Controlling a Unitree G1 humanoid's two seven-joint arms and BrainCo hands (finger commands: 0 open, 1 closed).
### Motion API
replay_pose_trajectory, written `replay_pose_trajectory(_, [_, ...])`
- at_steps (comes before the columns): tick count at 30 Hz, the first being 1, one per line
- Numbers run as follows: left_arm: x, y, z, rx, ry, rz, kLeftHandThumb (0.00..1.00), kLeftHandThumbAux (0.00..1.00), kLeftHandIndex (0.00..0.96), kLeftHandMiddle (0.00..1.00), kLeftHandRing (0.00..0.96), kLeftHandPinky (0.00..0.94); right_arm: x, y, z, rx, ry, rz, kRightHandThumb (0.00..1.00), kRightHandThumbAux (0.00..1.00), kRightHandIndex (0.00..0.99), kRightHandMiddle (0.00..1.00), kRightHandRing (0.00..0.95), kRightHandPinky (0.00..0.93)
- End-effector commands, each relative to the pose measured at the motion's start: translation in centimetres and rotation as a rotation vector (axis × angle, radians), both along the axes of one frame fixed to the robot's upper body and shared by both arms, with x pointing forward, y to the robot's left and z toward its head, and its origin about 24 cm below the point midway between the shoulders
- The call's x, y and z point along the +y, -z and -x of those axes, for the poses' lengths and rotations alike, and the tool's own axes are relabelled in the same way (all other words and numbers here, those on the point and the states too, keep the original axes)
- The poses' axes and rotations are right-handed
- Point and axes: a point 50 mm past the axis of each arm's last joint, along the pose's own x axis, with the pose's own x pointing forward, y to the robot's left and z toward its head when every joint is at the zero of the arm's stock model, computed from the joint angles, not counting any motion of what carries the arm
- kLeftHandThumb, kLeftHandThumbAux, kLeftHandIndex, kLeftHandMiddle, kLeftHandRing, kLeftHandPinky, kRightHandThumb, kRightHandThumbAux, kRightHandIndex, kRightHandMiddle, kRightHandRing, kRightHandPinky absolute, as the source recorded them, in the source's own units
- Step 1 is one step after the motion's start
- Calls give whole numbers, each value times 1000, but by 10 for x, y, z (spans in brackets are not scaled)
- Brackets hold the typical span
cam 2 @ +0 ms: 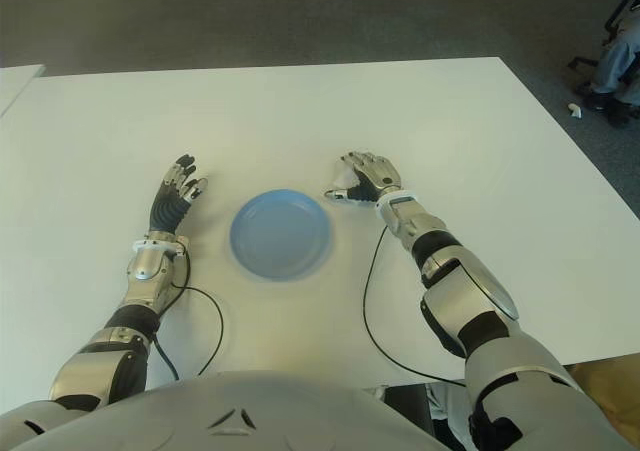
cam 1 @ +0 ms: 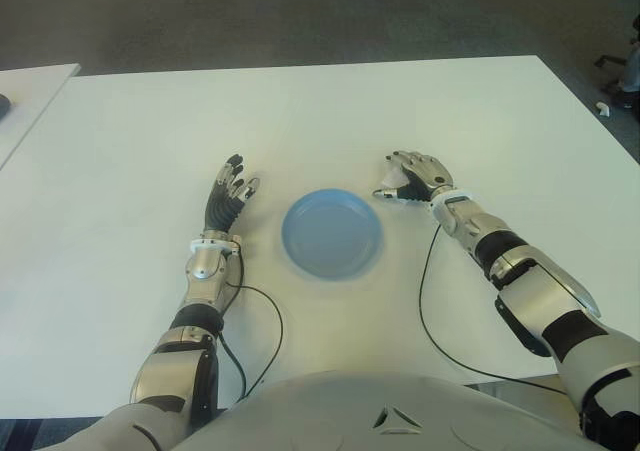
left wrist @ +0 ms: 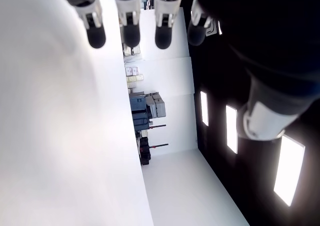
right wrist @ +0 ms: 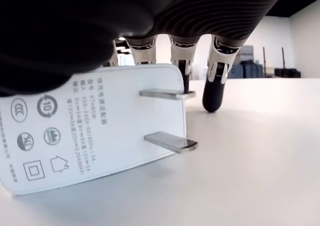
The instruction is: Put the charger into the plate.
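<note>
Eye views: your blue plate (cam 1: 331, 234) sits mid-table (cam 1: 300, 111), nothing in it. Right hand (cam 1: 415, 178) at approx 2 o'clock off the plate, just beside the rim, palm down over the white charger (cam 1: 388, 193). Left hand (cam 1: 229, 196) at 9 o'clock, fingers straight, holding nothing.

L wrist view: fingertips (left wrist: 131, 34) extended over bare table.

R wrist view: charger (right wrist: 95, 131) under the palm (label facing camera), lower edge on the table; fingers (right wrist: 216, 88) curl down around it. Can't tell how firm the grip is.

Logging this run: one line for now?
right hand: closing on charger, on table | plate: empty | left hand: open, idle
</note>
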Motion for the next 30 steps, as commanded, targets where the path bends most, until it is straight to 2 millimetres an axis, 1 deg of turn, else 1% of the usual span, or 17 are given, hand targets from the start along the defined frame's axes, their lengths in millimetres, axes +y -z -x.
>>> replay_pose_trajectory(1, [-9, 85, 95, 532, -34, 95, 88, 582, 43, 78, 70, 72, -3, 24, 15, 97, 70, -4, 736, 373, 284, 577, 618, 665])
replay_pose_trajectory(2, [-8, 85, 94, 528, -36, 97, 88, 581, 43, 77, 69, 70, -3, 23, 14, 85, 75, -4, 748, 385, 307, 607, 649, 694])
replay_pose_trajectory(4, [-8, 84, 94, 524, -37, 99, 87, 580, 43, 76, 69, 71, -3, 22, 13, 71, 79, -4, 782, 419, 392, 686, 726, 769])
replay_pose_trajectory(5, [-8, 84, 94, 523, -39, 98, 87, 580, 44, 76, 68, 71, -2, 20, 12, 61, 78, -3, 787, 424, 403, 697, 737, 779])
replay_pose_trajectory(6, [-7, 84, 94, 522, -41, 98, 87, 579, 46, 79, 72, 83, -2, 20, 12, 53, 77, -2, 768, 520, 415, 717, 756, 795])
replay_pose_trajectory(7, [-7, 84, 93, 519, -43, 97, 87, 578, 47, 81, 75, 91, -1, 19, 12, 41, 76, 0, 756, 582, 422, 730, 768, 806])
replay_pose_trajectory(9, [-6, 83, 93, 508, -48, 102, 86, 573, 61, 97, 94, 121, 0, 18, 11, 15, 77, 0, 748, 637, 431, 750, 780, 818])
replay_pose_trajectory(11, [-6, 82, 92, 499, -52, 109, 85, 570, 73, 112, 109, 136, 1, 17, 11, 0, 84, -12, 746, 666, 436, 765, 786, 826])
replay_pose_trajectory(18, [-6, 81, 91, 489, -60, 107, 84, 568, 100, 149, 144, 170, 4, 15, 9, -11, 101, -59, 745, 698, 442, 797, 800, 821])
replay_pose_trajectory(26, [-7, 79, 89, 470, -67, 117, 91, 554, 106, 162, 157, 176, 6, 12, 7, -20, 105, -86, 744, 703, 441, 822, 819, 848])
replay_pose_trajectory(30, [-7, 80, 91, 472, -73, 124, 100, 550, 124, 178, 177, 214, 6, 11, 7, -20, 104, -91, 743, 704, 441, 823, 818, 820])
